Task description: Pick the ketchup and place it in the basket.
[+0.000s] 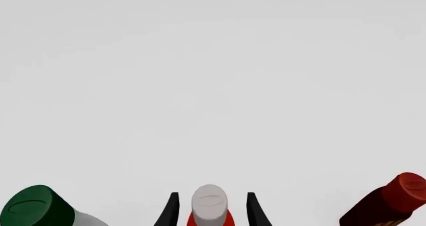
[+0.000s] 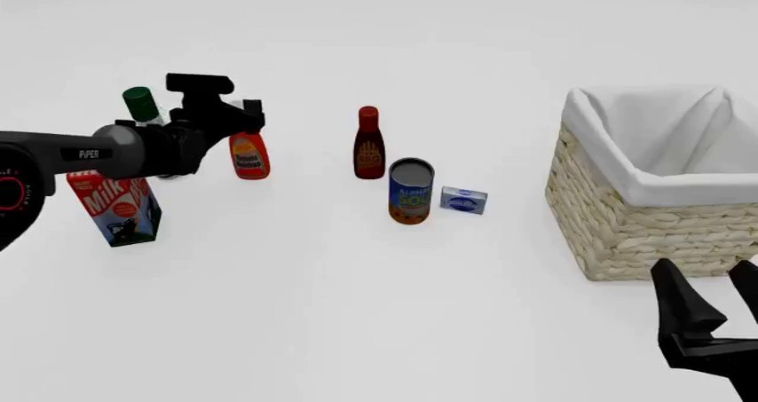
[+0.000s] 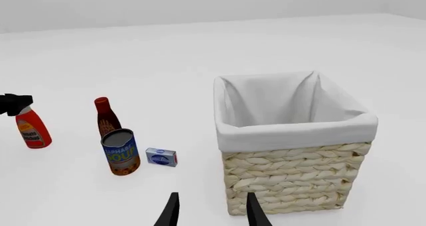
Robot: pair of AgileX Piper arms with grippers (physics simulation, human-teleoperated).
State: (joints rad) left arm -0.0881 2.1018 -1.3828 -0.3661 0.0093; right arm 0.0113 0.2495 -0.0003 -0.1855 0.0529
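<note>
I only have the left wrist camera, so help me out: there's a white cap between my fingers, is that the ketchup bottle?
Observer: Yes. In the front view the left gripper straddles the cap of the ketchup, red with a yellow-orange label.
Operator: Where's the basket?
Observer: The basket stands far to the right, past the BBQ bottle and the soup can.
Operator: Anything in it?
Observer: The right wrist view shows only white lining inside.
</note>
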